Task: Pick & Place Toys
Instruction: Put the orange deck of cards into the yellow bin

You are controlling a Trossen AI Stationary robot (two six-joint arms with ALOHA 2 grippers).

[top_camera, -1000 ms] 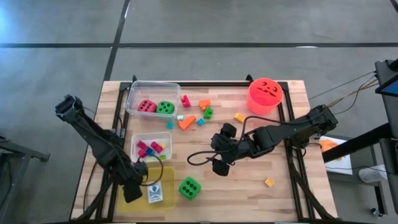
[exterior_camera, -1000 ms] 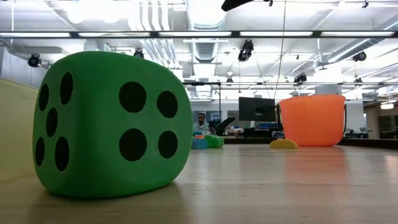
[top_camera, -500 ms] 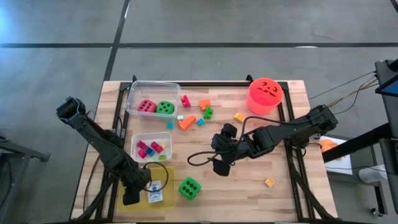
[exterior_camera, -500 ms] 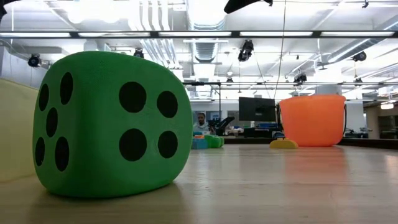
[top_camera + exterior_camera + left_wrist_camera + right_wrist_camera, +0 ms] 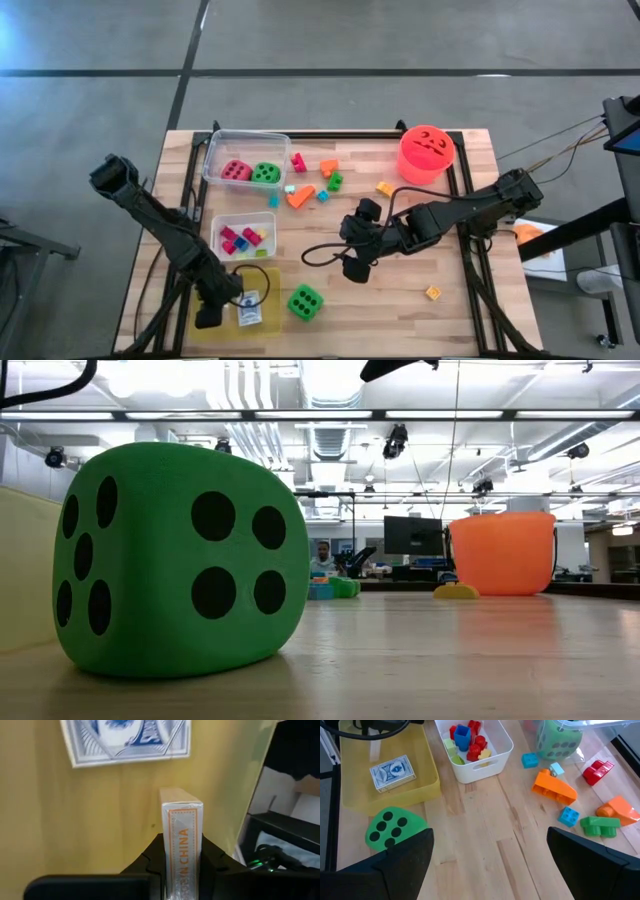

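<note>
Your left gripper pinches a small boxed card deck edge-up over the yellow tray, likely to drop it beside the blue-backed card pack already lying there. The green spotted die sits just beside the tray on the worktop. Your right gripper waits mid-worktop, jaws spread.

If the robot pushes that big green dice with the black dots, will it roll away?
Probably not far. The green dice sits flat on one face on the wooden table, so a gentle push would more likely slide it or tip it over one face. Its rounded corners and matte, foam-like surface suggest it is light and a bit squashy, so it may tumble once if nudged high.
</note>
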